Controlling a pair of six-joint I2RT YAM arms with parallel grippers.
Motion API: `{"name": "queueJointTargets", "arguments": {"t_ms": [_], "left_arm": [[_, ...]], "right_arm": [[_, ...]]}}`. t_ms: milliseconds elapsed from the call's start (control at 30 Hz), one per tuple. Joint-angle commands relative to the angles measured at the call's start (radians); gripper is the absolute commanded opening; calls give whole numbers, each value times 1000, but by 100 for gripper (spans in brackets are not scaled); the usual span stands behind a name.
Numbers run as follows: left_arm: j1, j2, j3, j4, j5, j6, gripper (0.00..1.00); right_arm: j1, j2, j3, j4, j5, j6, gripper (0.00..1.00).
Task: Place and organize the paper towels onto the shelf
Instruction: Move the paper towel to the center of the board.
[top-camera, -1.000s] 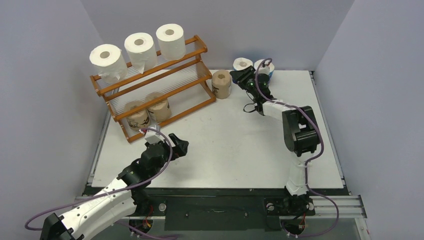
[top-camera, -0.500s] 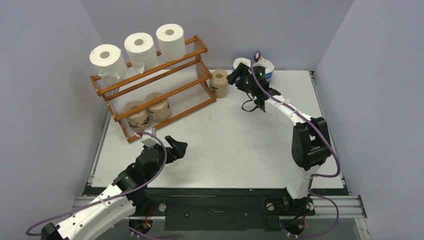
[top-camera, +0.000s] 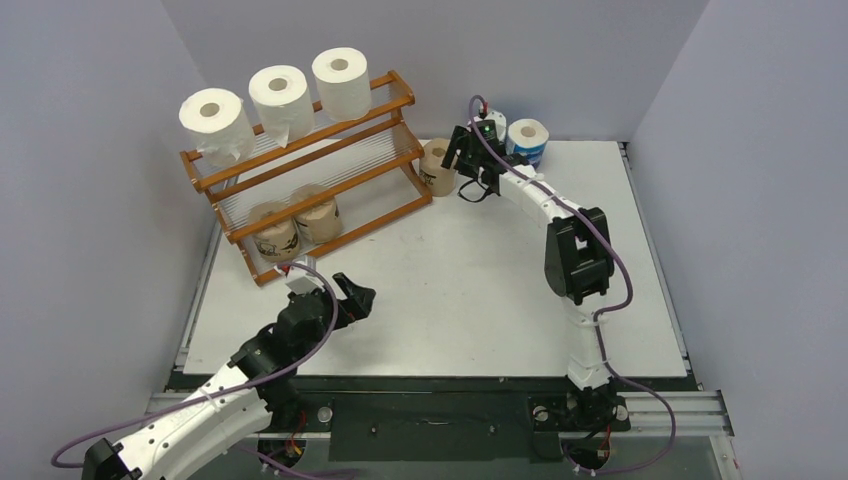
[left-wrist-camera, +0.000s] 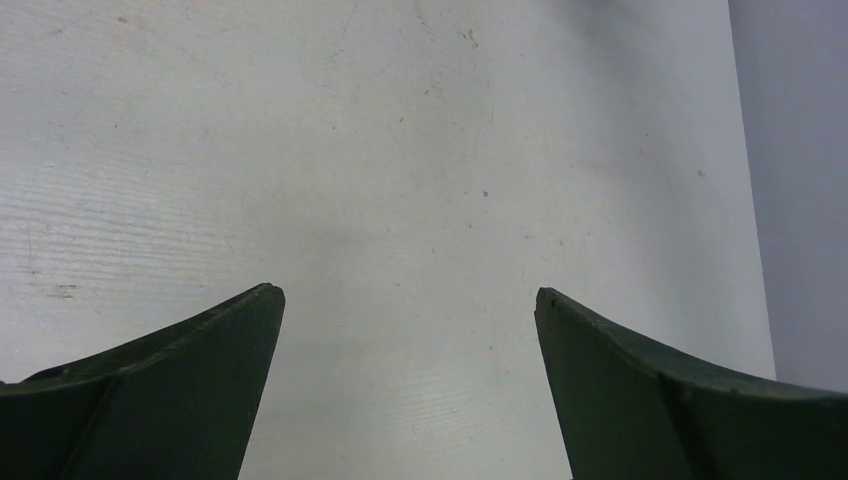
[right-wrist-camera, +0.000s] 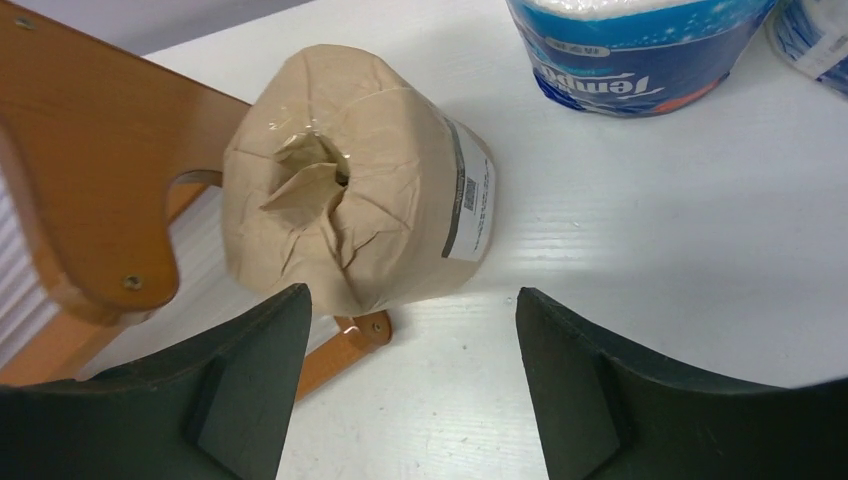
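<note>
The shelf (top-camera: 388, 128) stands at the back left. Three white paper towels (top-camera: 281, 95) sit on its top tier and two brown ones (top-camera: 315, 215) on a lower tier. A third brown roll (top-camera: 437, 165) (right-wrist-camera: 350, 210) stands upright on the table against the shelf's right end (right-wrist-camera: 90, 200). My right gripper (top-camera: 462, 162) (right-wrist-camera: 410, 290) hovers just right of and above this roll, open and holding nothing. Two blue-and-white rolls (top-camera: 528, 140) (right-wrist-camera: 640, 50) stand behind it at the back edge, one partly hidden by my arm. My left gripper (top-camera: 350, 295) (left-wrist-camera: 408, 290) is open over bare table.
Grey walls close in the back and both sides. The shelf's foot rail (right-wrist-camera: 345, 345) lies just under the brown roll, near my right gripper's left finger (right-wrist-camera: 255, 360). The table (top-camera: 470, 290) is white.
My right arm has swung left from the blue-and-white rolls to the brown roll by the shelf, and its jaws have opened wider. The left arm has barely shifted.
</note>
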Motion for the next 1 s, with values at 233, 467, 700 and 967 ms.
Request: {"name": "queueJointTargets", "arguments": {"t_ms": [233, 467, 700, 967], "left_arm": [[8, 24, 6, 40, -30, 20, 97], [9, -7, -11, 32, -41, 25, 96], [9, -1, -14, 32, -42, 23, 96], [9, 8, -23, 46, -43, 19, 96]], "right_arm": [[-18, 96, 150, 7, 42, 41, 71], [-19, 96, 112, 80, 40, 75, 71], [-24, 160, 200, 33, 14, 85, 69], [-24, 214, 243, 2, 2, 81, 65]]}}
